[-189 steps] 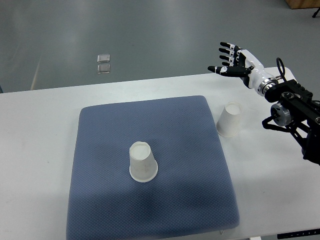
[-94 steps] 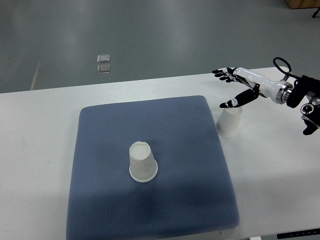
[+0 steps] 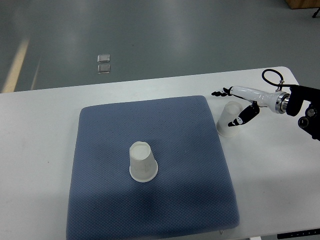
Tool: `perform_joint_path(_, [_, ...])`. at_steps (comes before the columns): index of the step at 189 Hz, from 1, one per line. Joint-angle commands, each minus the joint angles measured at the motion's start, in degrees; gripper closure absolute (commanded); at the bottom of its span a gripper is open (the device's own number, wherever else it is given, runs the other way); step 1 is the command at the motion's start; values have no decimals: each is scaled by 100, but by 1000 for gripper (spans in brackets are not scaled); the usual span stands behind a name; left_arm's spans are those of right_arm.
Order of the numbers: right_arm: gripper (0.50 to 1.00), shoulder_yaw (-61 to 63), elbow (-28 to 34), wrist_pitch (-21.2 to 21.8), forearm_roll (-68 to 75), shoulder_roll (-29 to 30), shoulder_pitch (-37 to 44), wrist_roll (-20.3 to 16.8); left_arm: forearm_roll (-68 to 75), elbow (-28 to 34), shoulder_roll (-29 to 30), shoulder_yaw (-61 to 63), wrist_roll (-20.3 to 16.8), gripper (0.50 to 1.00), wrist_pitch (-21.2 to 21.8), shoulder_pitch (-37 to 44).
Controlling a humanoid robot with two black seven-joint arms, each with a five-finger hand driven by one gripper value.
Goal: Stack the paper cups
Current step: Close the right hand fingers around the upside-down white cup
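1. A blue padded mat (image 3: 100, 200) covers the middle of the white table (image 3: 40, 150), its near edge almost reaching the table's near edge.
2. One paper cup (image 3: 143, 162) stands upside down on the mat, a little nearer the mat's near edge than its far one, well apart from everything else.
3. A second paper cup (image 3: 228, 121) stands upside down on the bare table, just beside the mat's right edge near the mat's far right corner.
4. The right hand (image 3: 240, 102) comes in from the table's right edge and sits at this second cup. Its thumb (image 3: 243, 116) lies against the cup's right side, and the other fingers (image 3: 220, 93) reach out past the cup's far side. The fingers are spread apart and not closed round the cup; whether the thumb actually presses the cup cannot be told.
5. Beyond the table's far edge, on the grey floor (image 3: 175, 35), lie two small pale squares (image 3: 104, 63), one behind the other.
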Motion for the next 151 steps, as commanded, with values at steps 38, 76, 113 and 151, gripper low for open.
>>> perform_joint_path(38, [591, 3, -253, -243, -565, 42, 14, -12, 0, 0, 0, -5, 0, 500, 0, 0])
perform_joint_path(76, [628, -15, -289, -314, -644, 95, 14, -12, 0, 0, 0, -5, 0, 500, 0, 0])
perform_joint_path(113, [675, -15, -297, -305, -758, 104, 14, -12, 0, 0, 0, 3, 0, 500, 0, 0])
perform_joint_path(151, [707, -15, -350, -305, -767, 112, 14, -3, 0, 0, 0, 3, 0, 500, 0, 0])
